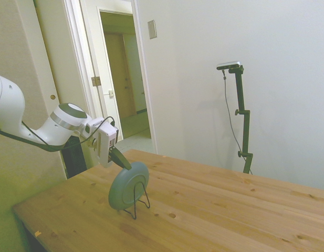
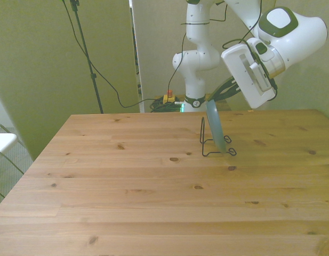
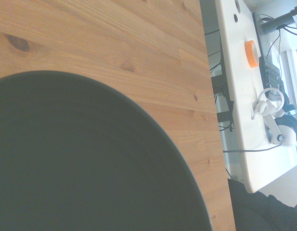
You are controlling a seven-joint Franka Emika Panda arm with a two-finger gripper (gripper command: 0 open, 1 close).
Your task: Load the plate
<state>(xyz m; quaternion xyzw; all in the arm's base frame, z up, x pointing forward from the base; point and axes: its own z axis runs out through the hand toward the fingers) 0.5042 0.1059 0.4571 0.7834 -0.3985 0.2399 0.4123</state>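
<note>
Plate [image 1: 128, 186] stands on edge in wire stand [image 1: 142, 201] on the wooden surface [image 1: 214, 210], tilted back. Claw [image 1: 121, 159] sits at the plate's upper rim, fingers pinched on it.

Side and front cameras share the table [image 1: 214, 205] (wrist camera sits close).

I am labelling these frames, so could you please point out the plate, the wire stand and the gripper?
plate [image 1: 127, 185]: side view, middle of its round back face.
wire stand [image 2: 204, 143]: front view, upright wire on the front view's left.
gripper [image 1: 121, 159]: side view, dark fingers at the plate's top rim.
</note>
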